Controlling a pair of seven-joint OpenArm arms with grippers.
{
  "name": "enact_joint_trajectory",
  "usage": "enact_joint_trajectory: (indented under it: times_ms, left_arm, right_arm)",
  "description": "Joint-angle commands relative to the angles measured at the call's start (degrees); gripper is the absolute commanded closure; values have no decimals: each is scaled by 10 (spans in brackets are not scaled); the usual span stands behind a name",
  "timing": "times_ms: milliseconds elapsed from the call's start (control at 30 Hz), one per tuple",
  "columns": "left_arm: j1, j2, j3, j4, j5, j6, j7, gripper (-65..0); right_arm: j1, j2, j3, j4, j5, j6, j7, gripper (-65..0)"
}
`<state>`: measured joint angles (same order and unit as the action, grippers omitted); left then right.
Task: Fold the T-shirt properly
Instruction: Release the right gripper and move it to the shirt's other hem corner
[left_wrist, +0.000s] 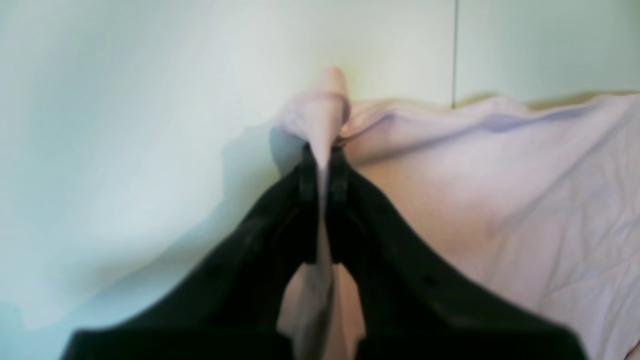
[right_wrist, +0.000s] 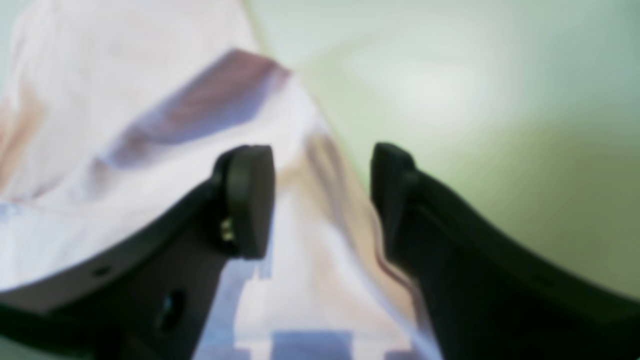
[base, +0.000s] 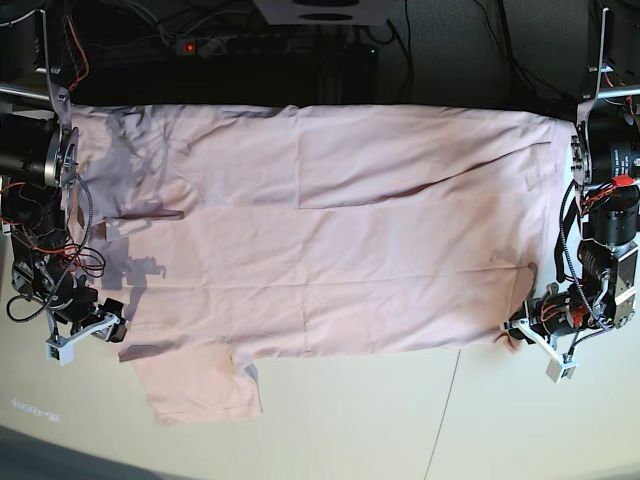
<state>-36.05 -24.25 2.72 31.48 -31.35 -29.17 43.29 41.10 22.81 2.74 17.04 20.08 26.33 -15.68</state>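
The T-shirt (base: 330, 230) lies spread, plain side up, across nearly the whole width of the pale table (base: 400, 420), its upper edge running along the table's far edge and one sleeve (base: 195, 385) reaching toward the near edge on the base view's left. One long flap appears already turned over along the far edge, its lower edge showing as a crease line across the cloth, so the folding seems begun but far from finished: the sleeve still sticks out and the garment keeps its full length. The left claw (left_wrist: 324, 155), at the table's right-hand side in the base view, is clamped on a pinched ridge of the T-shirt's edge, with cloth bunched above its tips. The right claw (right_wrist: 322, 200), at the opposite side, stands wide with nothing between its tips, poised over the cloth's border near the sleeve. Behind the far edge hang dark cables (base: 200, 40) and equipment, clear of the work. Nothing lies on the cloth; only its own wrinkles and the protruding sleeve seem likely to hinder a neat fold.
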Motion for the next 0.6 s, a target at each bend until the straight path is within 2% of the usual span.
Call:
enact_joint_trajectory:
  times_ms: [0,167,300,400,567]
  left_arm:
    - [-11,-7,0,3,12,-2,15,0]
    - [-11,-7,1,3,12,-2,15,0]
    - [-11,-7,0,3,12,-2,13,0]
    - [-11,-7,0,3,8,-2,8,0]
    - [-11,-13,0,4,-35,-2,7,0]
  right_arm:
    - [4,-2,-3,-1,-8,60,-43,-321]
    - [4,-1,-3,-1,-8,60,-50,-312]
    - [4,4,-3,0,-16,60,-51,-165]
    - [4,10,-3,7,-27,60,-47,0]
    - [2,23,-3,31,-27,60,-52,0]
